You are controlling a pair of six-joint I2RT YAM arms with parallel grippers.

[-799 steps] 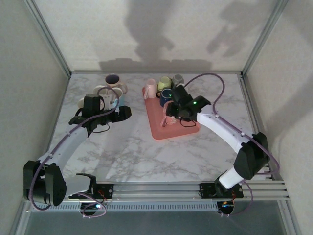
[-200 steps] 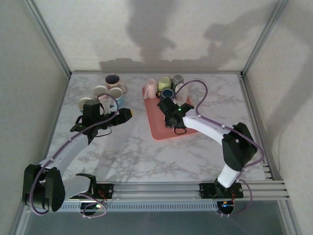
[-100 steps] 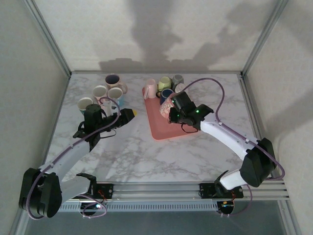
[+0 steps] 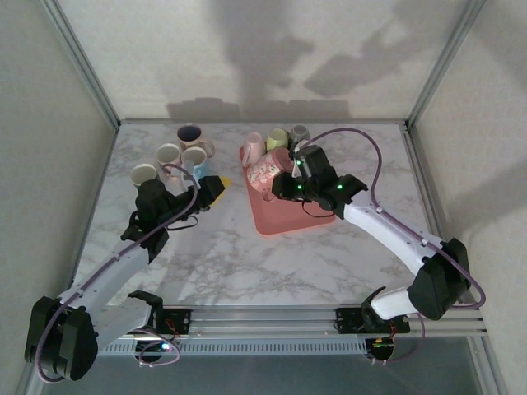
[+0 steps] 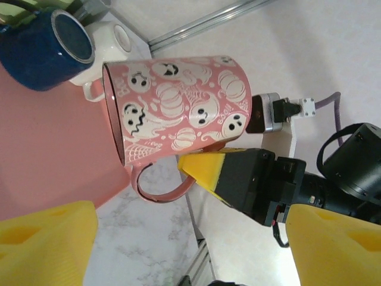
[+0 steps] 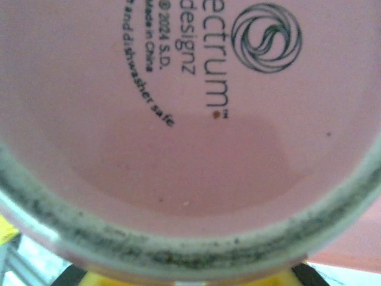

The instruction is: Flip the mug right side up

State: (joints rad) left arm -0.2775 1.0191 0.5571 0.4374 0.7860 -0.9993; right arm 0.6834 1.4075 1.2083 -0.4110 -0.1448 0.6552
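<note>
Top external | mug (image 4: pixel 265 171) sideways, held above tray (image 4: pixel 272 224), far-left corner | right hand (image 4: pixel 282 183) clenched around its handle | left hand (image 4: pixel 212 191) released, just left of tray | I'd roll the wrist slowly until rim faces up.

White marble-patterned worktop (image 4: pixel 222 255) with grey veins, set inside a plain enclosure. Behind the worktop rises a pale matte back wall (image 4: pixel 148 49), crossed by soft grey shadows (image 4: pixel 255 58). A similar pale left wall (image 4: pixel 41 164) and right wall (image 4: pixel 486 148) close the worktop's sides, meeting the back wall at slanted aluminium posts (image 4: pixel 82 64). Silver metal rails (image 4: pixel 272 315) run along the worktop's near edge. The light is cool and even.
</note>
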